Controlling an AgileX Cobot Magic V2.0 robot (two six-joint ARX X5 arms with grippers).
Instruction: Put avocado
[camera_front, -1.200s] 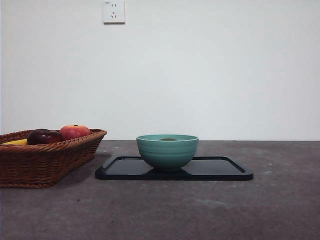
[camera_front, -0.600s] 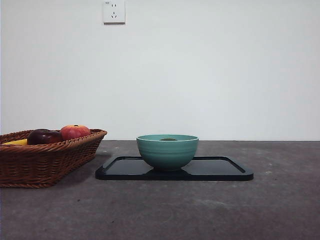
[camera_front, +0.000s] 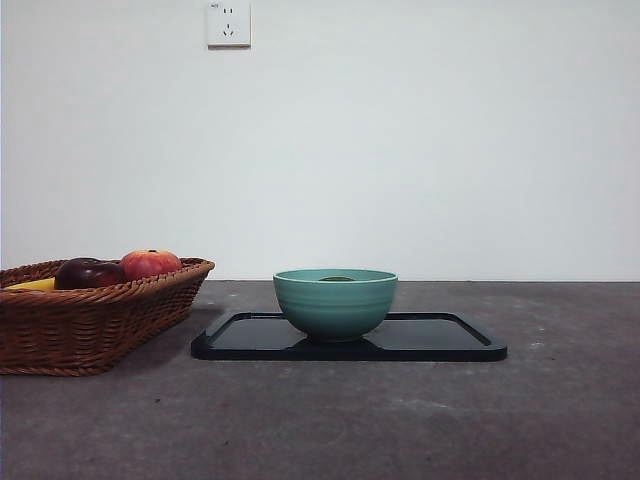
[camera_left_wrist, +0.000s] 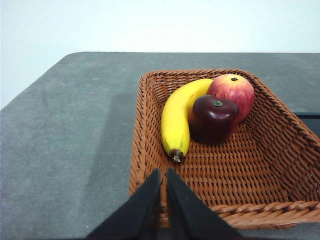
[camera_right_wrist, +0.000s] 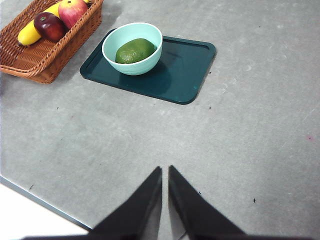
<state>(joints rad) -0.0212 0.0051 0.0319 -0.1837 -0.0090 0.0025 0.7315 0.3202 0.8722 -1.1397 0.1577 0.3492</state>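
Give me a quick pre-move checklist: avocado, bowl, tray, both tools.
1. Avocado inside the bowl: ok.
2. Bowl standing upright on the tray: ok.
3. Left tool empty, jaws together, above the near rim of the basket: ok.
4. Right tool empty, jaws together, over bare table away from the tray: ok.
5. Banana, maroon fruit and red-orange fruit in the basket: ok.

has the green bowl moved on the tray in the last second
No. In the front view the bowl sits at the same spot on the dark tray, with the same gap to the wicker basket.
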